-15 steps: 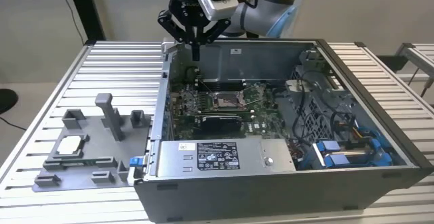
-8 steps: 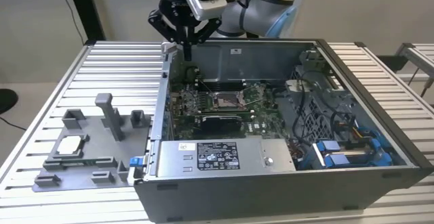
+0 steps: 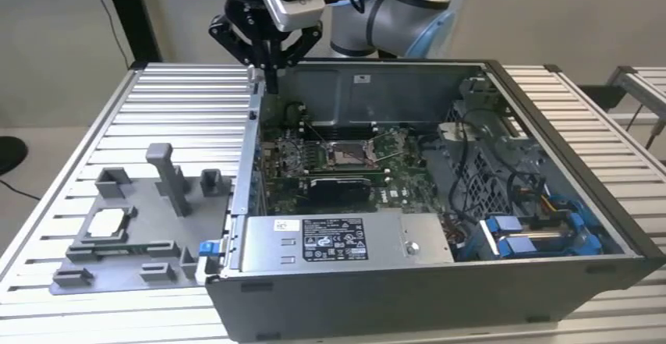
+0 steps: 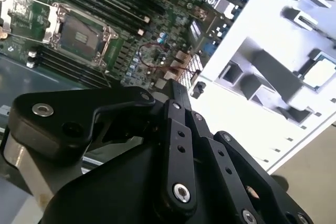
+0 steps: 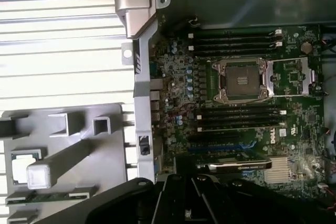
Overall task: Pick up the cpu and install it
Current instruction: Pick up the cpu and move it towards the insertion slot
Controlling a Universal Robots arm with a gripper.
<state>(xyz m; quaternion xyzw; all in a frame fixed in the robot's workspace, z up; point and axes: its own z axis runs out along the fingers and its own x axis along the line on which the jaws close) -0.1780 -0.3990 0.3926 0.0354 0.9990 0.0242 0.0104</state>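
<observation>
One cpu [image 3: 109,223], flat and pale-topped, lies in a square pocket of the grey holder tray [image 3: 120,280] on the slatted table [image 3: 156,118], at the exterior view's left and outside the computer case [image 3: 416,305]; I log it as not yet picked up. One gripper [image 3: 274,75], black, hangs over the rear corner of the case on the side nearest the tray, its fingers pressed together with nothing between them that I can make out. It is well apart from the cpu and, as far as I can see from here, touches neither the tray nor the board. One socket [image 5: 242,80], a dark square in a metal frame, sits near the middle of the green board [image 5: 178,66] inside the case. Its centre is bare, no chip is seated in it, and I judge the hinged cover beside it to be folded back, ready to receive. Several long slots flank the socket on two sides in the first wrist view. One silver box [image 3: 344,239] with a label lies along the case wall nearest the exterior camera and is no part of this job. Tally, by my reading: grasp not done, carry to the case not done, seating in the socket not done.
</observation>
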